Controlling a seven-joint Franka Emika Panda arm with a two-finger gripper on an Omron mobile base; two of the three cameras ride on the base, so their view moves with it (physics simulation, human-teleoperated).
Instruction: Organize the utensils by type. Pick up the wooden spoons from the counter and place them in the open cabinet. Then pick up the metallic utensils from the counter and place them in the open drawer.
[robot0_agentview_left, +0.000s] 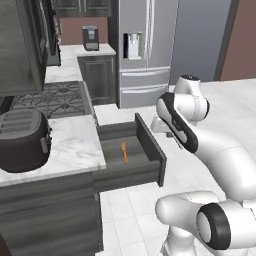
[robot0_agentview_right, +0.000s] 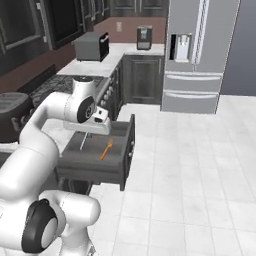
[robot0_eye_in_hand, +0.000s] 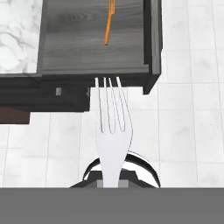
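One drawer: we see the open drawer (robot0_eye_in_hand: 94, 33) ahead of our hand (robot0_eye_in_hand: 112, 183), holding the orange-handled utensil (robot0_eye_in_hand: 108, 24).
Hand: clamped on the silver-white fork (robot0_eye_in_hand: 112, 131).

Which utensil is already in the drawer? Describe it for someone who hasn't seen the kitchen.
Find the marble counter left of the fridge; an open dark grey drawer juts from it over the floor. Lying on the drawer's floor is one slim utensil with a bright orange handle. The silver fork in the gripper is all white-silver, outside the drawer.
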